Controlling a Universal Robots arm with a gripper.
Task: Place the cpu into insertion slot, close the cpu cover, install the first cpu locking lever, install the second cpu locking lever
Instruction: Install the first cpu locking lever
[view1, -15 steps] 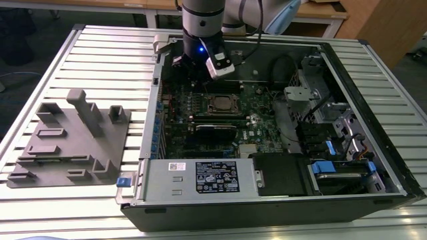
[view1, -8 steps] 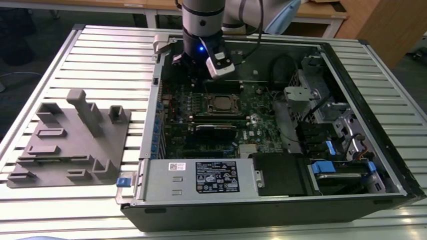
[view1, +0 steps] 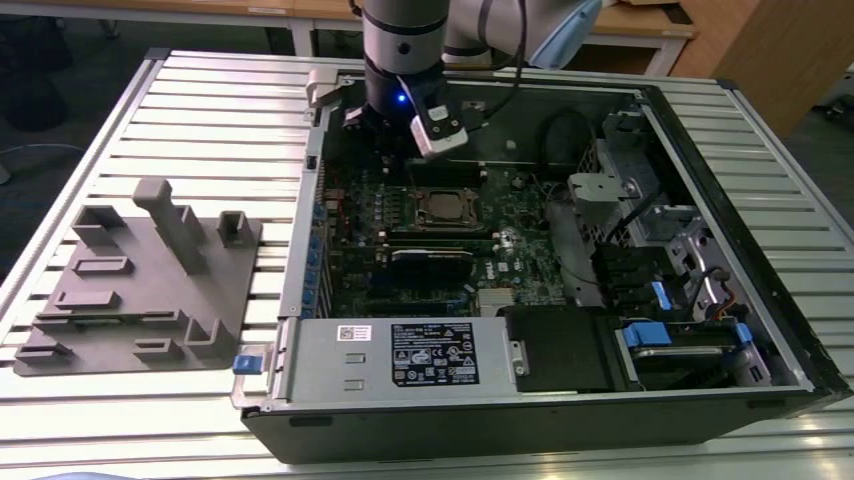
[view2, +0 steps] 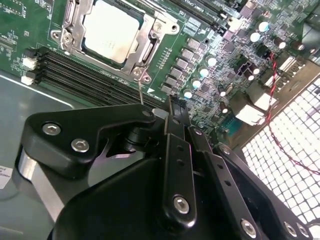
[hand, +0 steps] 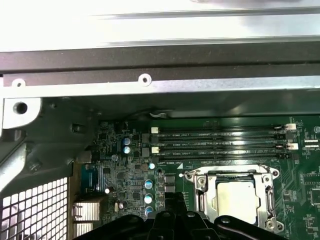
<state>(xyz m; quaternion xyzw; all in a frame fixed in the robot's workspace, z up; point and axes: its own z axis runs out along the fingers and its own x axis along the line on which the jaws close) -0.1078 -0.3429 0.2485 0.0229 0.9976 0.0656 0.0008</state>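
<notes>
- We see a slatted table (view1: 200, 110) with an open computer case (view1: 747, 200) lying on it.
- The robot arm (view1: 400, 50) reaches down into the case, over the green motherboard (view1: 521, 240).
- The gripper (view2: 172, 107) hangs just above the board, near the insertion slot (hand: 240, 171) but not touching it. Its two fingers (view2: 176, 150) look pressed together, with nothing between them.
- The insertion slot sits in the middle of the board, next to the long black memory slots (hand: 220, 142).
- The cpu cover (view2: 145, 47) looks folded down flat. Its metal frame lies around the chip, so we think that step is done.
- The cpu (view2: 112, 27) lies flat inside the slot, with its silver top showing through the cover's big hole. We think the first step is done too.
- A thin metal rod (view2: 140, 90) pokes out from one corner of the slot toward the gripper. We think it is a locking lever that is not pushed down yet.
- We cannot tell if the other lever is locked. So it looks to us like the lever work is what is left.
</notes>
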